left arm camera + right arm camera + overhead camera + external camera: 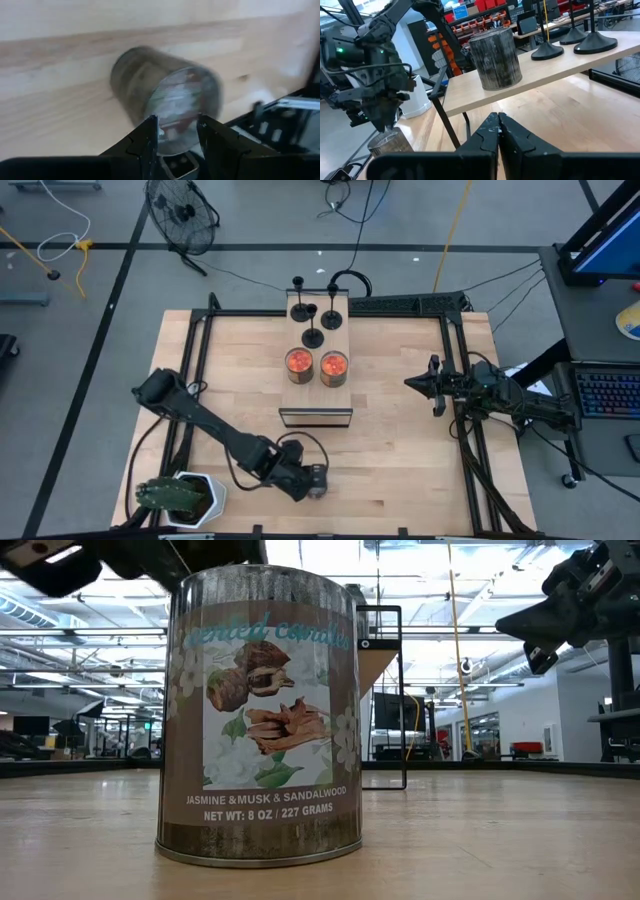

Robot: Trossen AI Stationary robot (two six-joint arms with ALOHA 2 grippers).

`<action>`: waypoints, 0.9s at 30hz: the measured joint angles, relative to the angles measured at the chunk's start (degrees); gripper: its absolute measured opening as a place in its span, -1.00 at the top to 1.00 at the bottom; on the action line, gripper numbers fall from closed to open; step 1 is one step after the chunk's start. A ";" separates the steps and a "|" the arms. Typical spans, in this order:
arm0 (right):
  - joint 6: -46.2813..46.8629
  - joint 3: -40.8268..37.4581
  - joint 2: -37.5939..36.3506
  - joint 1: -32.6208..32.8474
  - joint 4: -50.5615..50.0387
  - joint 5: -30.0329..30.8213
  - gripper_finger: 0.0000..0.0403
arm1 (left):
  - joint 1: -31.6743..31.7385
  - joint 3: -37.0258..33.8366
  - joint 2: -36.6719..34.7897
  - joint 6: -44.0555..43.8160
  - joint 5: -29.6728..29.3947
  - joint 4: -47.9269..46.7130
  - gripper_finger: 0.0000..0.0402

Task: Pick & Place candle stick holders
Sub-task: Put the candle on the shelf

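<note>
Three black candle stick holders point(313, 337) stand on their disc bases at the far end of a raised wooden shelf point(316, 395); they also show in the right wrist view point(547, 50). My left gripper point(312, 480) is open near the table's front edge, just above a silvery candle jar point(260, 715) that stands upright on the table. The left wrist view looks down on this jar point(150, 85) past the parted fingers. My right gripper point(432, 385) is shut and empty, in the air at the table's right, well off from the shelf. My left gripper points down over the jar's top point(175, 107). I cannot tell whether its fingertips point(150, 131) touch the top. The jar stands on its base on the table.
Two brownish jars with orange tops point(298, 362) point(333, 367) stand on the shelf in front of the holders. A white pot with a green plant point(182, 498) sits at the near left corner. Black frame rails point(462, 430) run along the table's sides.
</note>
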 joint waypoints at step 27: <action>-0.44 0.00 0.00 -0.01 -0.02 0.01 1.00 | 1.78 0.07 -2.87 -2.43 0.90 -6.40 0.29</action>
